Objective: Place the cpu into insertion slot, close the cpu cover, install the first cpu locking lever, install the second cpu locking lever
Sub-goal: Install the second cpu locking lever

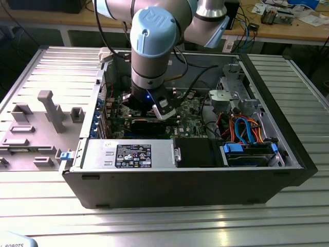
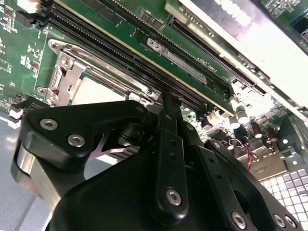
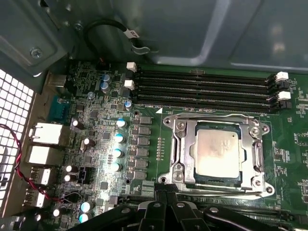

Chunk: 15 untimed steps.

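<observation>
In the exterior view the open computer case is seen lying on a ribbed metal table, and part of the motherboard is blocked by the arm, which is reaching down into the middle of the case. The gripper is buried low over the board there, so its tip can't be made out. A power supply is sat along the case's near edge, with a drive bay and blue cables packed into the corner on the exterior view's right.

In the second wrist view, the lower half is taken up by the black gripper body, and the fingers look drawn together into one narrow tip with nothing visibly pinched. Just past the tip, part of the cpu cover and a pale bit of the cpu can be seen; the rest is cut off behind the gripper. The long memory slots run alongside.

In the first wrist view, the cpu is seated flat in the insertion slot, and the cpu cover is folded down around it, framing the chip. The levers are hard to tell apart from the frame. Only the gripper tip pokes in, just beside the socket's edge.
</observation>
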Available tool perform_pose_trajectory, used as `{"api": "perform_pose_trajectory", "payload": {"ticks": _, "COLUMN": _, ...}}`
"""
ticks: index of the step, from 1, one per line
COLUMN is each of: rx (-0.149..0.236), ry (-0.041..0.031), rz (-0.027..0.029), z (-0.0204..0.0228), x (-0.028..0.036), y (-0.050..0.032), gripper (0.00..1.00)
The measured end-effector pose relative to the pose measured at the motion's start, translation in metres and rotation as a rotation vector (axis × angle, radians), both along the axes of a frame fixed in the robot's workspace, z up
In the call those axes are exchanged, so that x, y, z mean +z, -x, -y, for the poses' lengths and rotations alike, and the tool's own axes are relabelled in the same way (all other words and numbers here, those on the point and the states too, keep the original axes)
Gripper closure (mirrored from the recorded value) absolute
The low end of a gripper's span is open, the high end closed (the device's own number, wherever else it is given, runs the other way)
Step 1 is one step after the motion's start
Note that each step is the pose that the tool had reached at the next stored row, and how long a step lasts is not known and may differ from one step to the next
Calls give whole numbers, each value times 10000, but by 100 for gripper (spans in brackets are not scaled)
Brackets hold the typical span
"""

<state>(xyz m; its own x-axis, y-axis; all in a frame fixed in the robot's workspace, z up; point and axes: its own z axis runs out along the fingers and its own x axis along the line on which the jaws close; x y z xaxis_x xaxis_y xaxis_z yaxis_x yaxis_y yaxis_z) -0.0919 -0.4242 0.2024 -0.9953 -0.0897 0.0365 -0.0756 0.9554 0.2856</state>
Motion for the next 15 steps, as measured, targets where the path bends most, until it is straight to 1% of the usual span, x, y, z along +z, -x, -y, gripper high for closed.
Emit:
{"api": "perform_pose_trajectory", "payload": {"ticks": 2, "rx": 1, "ry": -135, "rz": 2, "z": 0, "x": -19, "y": 4, "gripper": 89}}
{"api": "perform_pose_trajectory", "payload": {"ticks": 3, "rx": 1, "ry": -183, "rz": 1, "z": 0, "x": -29, "y": 9, "gripper": 89}}
{"api": "perform_pose_trajectory", "payload": {"ticks": 6, "rx": -1, "ry": -289, "rz": 1, "z": -2, "x": -55, "y": 15, "gripper": 89}}
{"api": "perform_pose_trajectory", "payload": {"ticks": 8, "rx": -9, "ry": -321, "rz": -1, "z": -11, "x": -65, "y": 17, "gripper": 89}}
{"api": "perform_pose_trajectory", "payload": {"ticks": 9, "rx": -12, "ry": -324, "rz": 1, "z": -20, "x": -69, "y": 18, "gripper": 89}}
{"api": "perform_pose_trajectory", "payload": {"ticks": 12, "rx": -33, "ry": -323, "rz": 1, "z": -52, "x": -75, "y": 28, "gripper": 89}}
{"api": "perform_pose_trajectory", "payload": {"ticks": 13, "rx": -53, "ry": -324, "rz": 1, "z": -77, "x": -85, "y": 53, "gripper": 89}}
{"api": "perform_pose_trajectory", "payload": {"ticks": 15, "rx": -55, "ry": -312, "rz": 0, "z": -79, "x": -86, "y": 62, "gripper": 89}}
